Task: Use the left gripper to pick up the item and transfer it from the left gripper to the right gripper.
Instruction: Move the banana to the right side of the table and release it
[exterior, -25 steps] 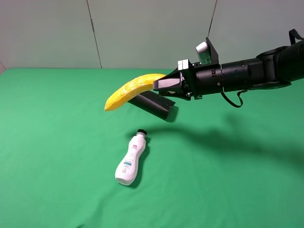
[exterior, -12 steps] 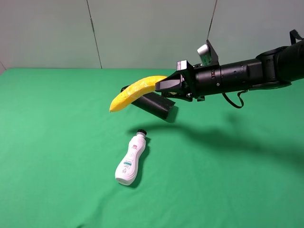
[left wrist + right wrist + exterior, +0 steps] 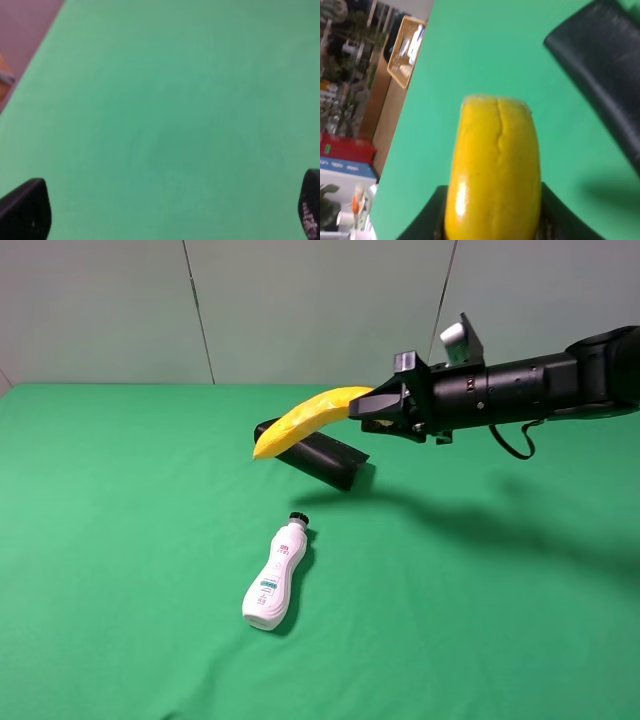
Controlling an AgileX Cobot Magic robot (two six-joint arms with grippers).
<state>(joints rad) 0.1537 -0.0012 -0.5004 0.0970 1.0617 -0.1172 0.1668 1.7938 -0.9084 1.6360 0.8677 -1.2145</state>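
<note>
Green table (image 3: pixel 120 540), white bottle (image 3: pixel 275 580) lying flat, black case (image 3: pixel 330 462) behind

Slim black arm (image 3: pixel 520 388), pale top block (image 3: pixel 456 337), looped cable (image 3: pixel 517 447), pointed right end effector (image 3: pixel 358 408).

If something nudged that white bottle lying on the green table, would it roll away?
Probably somewhat: the white bottle lies on its side and looks rounded. Its waisted shape would likely curve the roll. It looks like light plastic.

The banana (image 3: pixel 492 170) looks smooth and glossy, the green table cover (image 3: pixel 120 540) matt, the white bottle (image 3: pixel 274 585) smooth plastic.
</note>
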